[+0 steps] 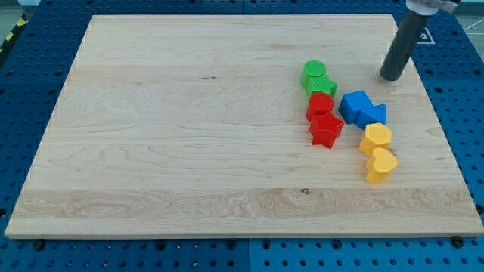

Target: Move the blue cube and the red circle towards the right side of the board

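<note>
The blue cube (355, 104) sits right of centre on the wooden board (189, 136), touching a second blue block (373, 115) at its lower right. The red circle (320, 105) lies just left of the blue cube, with a red star (326, 130) touching it below. My tip (391, 76) rests on the board at the view's upper right, above and to the right of the blue cube, apart from all blocks.
A green circle (313, 72) and a green star-like block (321, 85) sit above the red circle. A yellow hexagon (376, 137) and a yellow heart (381, 165) lie below the blue blocks. The board's right edge (446, 136) is close by.
</note>
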Controlling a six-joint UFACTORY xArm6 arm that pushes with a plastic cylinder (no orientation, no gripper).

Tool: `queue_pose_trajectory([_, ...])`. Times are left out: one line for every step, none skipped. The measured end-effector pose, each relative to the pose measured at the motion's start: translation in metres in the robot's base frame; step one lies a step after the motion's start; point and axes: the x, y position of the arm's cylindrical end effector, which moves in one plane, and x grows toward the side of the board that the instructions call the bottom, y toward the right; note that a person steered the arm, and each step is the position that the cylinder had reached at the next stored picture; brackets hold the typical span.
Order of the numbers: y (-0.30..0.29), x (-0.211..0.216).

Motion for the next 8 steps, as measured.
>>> queue_pose_trajectory([-0.004, 0.007])
queue_pose_trajectory([-0.022, 0.012])
queue_pose_trajectory([-0.04, 0.033])
queue_pose_trajectory([-0.047, 0.056])
queue_pose_trajectory([-0.047, 0.069])
queue_pose_trajectory([-0.048, 0.071])
queue_pose_trajectory([-0.068, 0.071])
queue_pose_trajectory([-0.093, 0.071])
